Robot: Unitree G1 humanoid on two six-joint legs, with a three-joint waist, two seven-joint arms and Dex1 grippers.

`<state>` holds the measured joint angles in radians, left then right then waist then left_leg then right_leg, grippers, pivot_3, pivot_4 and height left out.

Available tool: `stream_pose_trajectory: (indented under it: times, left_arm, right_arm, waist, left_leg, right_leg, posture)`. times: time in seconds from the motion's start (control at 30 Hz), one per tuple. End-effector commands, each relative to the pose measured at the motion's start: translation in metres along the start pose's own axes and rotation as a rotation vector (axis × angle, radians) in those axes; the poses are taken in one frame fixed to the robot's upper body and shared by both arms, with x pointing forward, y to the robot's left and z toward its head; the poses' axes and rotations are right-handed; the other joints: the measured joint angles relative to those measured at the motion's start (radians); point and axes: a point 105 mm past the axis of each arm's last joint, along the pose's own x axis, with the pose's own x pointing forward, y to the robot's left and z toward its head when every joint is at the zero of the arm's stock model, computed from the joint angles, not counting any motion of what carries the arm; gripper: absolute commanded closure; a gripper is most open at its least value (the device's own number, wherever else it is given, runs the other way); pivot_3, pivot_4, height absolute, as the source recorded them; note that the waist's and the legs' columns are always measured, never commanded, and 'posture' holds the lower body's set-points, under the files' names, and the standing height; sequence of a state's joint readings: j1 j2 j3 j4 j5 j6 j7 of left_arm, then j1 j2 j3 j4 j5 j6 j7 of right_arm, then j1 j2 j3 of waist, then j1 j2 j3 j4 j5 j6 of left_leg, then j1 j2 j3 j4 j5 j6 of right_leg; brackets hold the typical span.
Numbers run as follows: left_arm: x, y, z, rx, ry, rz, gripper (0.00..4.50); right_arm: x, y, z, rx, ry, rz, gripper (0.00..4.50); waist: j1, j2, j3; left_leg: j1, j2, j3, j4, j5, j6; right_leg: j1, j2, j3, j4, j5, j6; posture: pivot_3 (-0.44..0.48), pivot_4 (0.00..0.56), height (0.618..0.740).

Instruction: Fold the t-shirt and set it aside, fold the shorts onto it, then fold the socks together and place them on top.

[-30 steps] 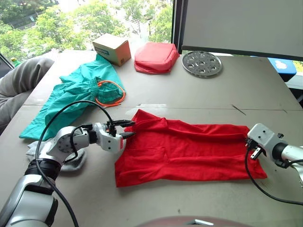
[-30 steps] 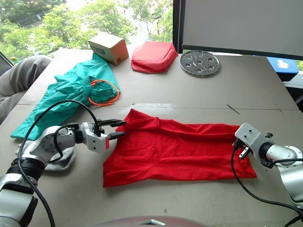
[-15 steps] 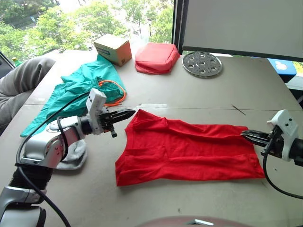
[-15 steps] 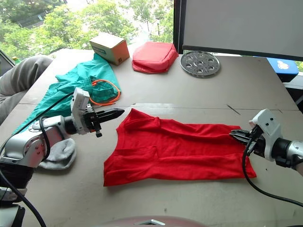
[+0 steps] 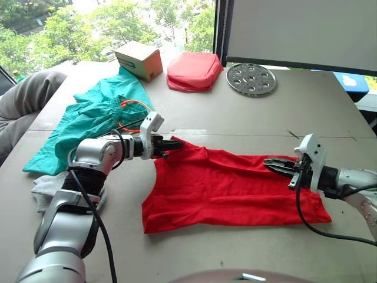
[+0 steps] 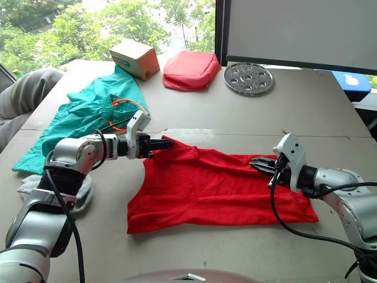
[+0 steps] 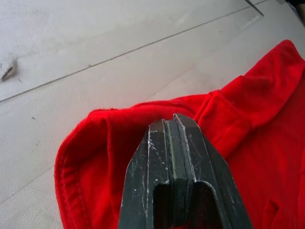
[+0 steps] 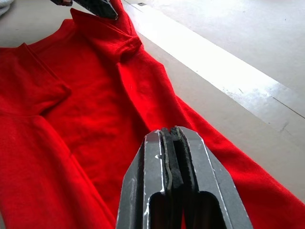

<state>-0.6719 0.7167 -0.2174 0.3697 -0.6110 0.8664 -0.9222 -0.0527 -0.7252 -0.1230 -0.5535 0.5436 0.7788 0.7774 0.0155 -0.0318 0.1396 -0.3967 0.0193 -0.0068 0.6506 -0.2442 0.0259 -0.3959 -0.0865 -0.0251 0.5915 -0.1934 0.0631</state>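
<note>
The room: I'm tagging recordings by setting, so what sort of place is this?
Probably a lab or office set up for laundry-folding trials, not a home: a bare table by a large window onto trees, with a cardboard box and a perforated metal disc beside the clothes.

The left arm hides most of the socks point(image 5: 42, 190).

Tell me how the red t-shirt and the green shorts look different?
The bright red thin cloth t-shirt lies spread flat near the robot; the teal-green fabric shorts lie bunched and wrinkled farther back left. The t-shirt is plain; the shorts carry an orange cord. Both are soft clothes on the table.
</note>
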Motion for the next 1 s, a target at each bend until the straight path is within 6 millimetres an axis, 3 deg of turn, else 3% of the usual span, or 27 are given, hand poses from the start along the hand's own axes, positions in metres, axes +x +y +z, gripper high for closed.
stream_pose_trajectory:
  times: [0.03,0.37,0.43,0.53,0.63,0.73,0.9,1.0]
  left_arm:
    - [-0.002,-0.009,0.013,0.071,0.001,-0.061,4.45]
    - [-0.026,-0.022,-0.029,0.306,0.193,-0.189,4.45]
    - [-0.034,-0.03,-0.027,0.298,0.174,-0.246,4.45]
    - [-0.034,-0.031,0.002,0.27,0.018,-0.236,4.45]
    - [-0.023,-0.024,0.03,0.255,-0.1,-0.164,4.45]
    - [-0.003,-0.027,0.041,0.242,-0.143,-0.138,4.45]
    - [0.026,-0.042,0.029,0.245,-0.126,-0.164,4.45]
    - [0.044,-0.04,0.002,0.259,-0.082,-0.116,4.45]
  right_arm:
    - [-0.002,0.0,0.007,-0.04,-0.033,-0.013,4.5]
    - [-0.003,-0.003,-0.012,-0.034,0.003,-0.051,4.5]
    - [-0.002,-0.004,-0.017,-0.048,0.026,-0.057,4.5]
    - [0.0,-0.009,-0.019,-0.061,0.04,-0.073,4.5]
    - [0.005,-0.015,-0.018,-0.07,0.044,-0.086,4.5]
    - [0.014,-0.019,-0.018,-0.071,0.055,-0.086,4.5]
    - [0.037,-0.025,-0.023,-0.066,0.102,-0.129,4.5]
    - [0.047,-0.036,-0.036,-0.014,0.171,-0.244,4.5]
  waist:
    - [0.0,0.0,0.0]
    - [-0.002,0.0,0.0]
    - [-0.002,0.0,0.0]
    - [0.006,0.001,0.001]
    - [0.013,0.0,0.001]
    - [0.011,0.0,0.0]
    - [-0.004,0.0,0.0]
    - [-0.009,0.0,0.0]
  left_leg:
    - [0.0,0.0,0.0,0.0,0.0,0.0]
    - [0.0,0.001,0.001,-0.001,0.0,0.0]
    - [0.0,0.001,0.001,-0.001,0.0,0.0]
    - [0.0,0.002,0.001,0.0,0.0,0.0]
    - [-0.001,0.001,0.0,0.003,0.0,0.0]
    - [-0.001,-0.002,-0.001,0.004,0.0,0.0]
    - [-0.001,-0.003,0.0,0.002,0.0,0.0]
    - [0.001,-0.003,0.002,0.0,0.0,0.0]
  right_leg:
    - [0.0,0.0,0.0,0.0,0.0,0.0]
    - [-0.001,-0.001,0.001,0.0,0.0,0.0]
    - [-0.001,-0.001,0.001,0.0,0.0,0.0]
    - [-0.002,-0.001,0.001,-0.001,0.0,0.0]
    - [-0.001,-0.001,0.001,0.0,-0.002,0.003]
    - [0.0,-0.001,0.002,0.0,-0.002,0.004]
    - [0.0,0.0,0.006,0.001,0.001,0.001]
    - [0.0,0.001,0.008,0.001,0.001,0.002]
  posture:
    - [0.0,0.15,0.739]
    - [0.0,0.15,0.739]
    - [0.0,0.15,0.739]
    - [0.0,0.15,0.739]
    - [0.0,0.15,0.739]
    - [0.0,0.15,0.739]
    - [0.0,0.15,0.739]
    - [0.0,0.15,0.739]
